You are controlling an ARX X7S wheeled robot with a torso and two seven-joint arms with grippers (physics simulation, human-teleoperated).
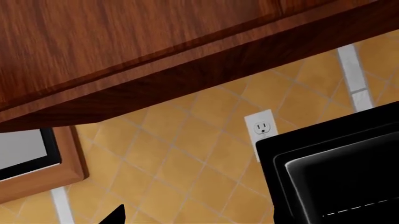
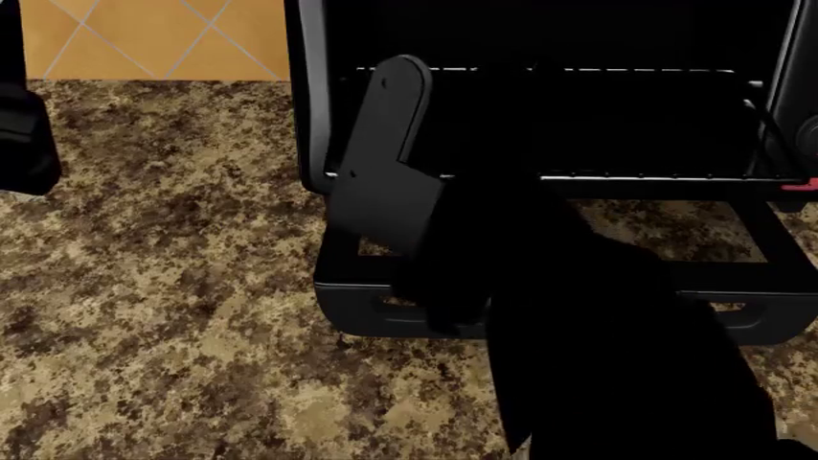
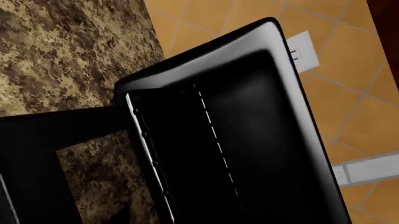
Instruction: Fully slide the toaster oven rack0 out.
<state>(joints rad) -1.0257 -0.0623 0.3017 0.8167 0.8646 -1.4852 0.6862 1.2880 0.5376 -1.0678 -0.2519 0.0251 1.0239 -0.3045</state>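
Pincers: we could not tell whether the right pincer [image 3: 118,218] or the left pincer [image 1: 116,215] stood apart or together. Only a dark tip of each showed in its wrist view.
Counter [image 2: 153,316]: it carried the oven. We judged that a hard pull could drag the whole oven across it instead of moving the rack.
Oven [image 2: 306,96]: it stood with its mouth toward us. Its dark cavity hid the rails, so we could have misread a jam as free travel.
Right arm [image 2: 383,182]: it reached over the door toward the mouth and blocked much of the head view. We judged the grip point would be hard to check from there.
Left arm [image 2: 26,125]: it was held off to the side, well apart from the oven. It was in no place to steady the oven.
Door [image 2: 371,311]: it lay folded down flat. We thought the arm might press on it and tip the oven forward.
Rack [image 2: 614,176]: it sat in the cavity with its front bar about at the mouth, so not fully out. An off-centre pull might skew it and make it bind, and a thin bar might slip from the tips.
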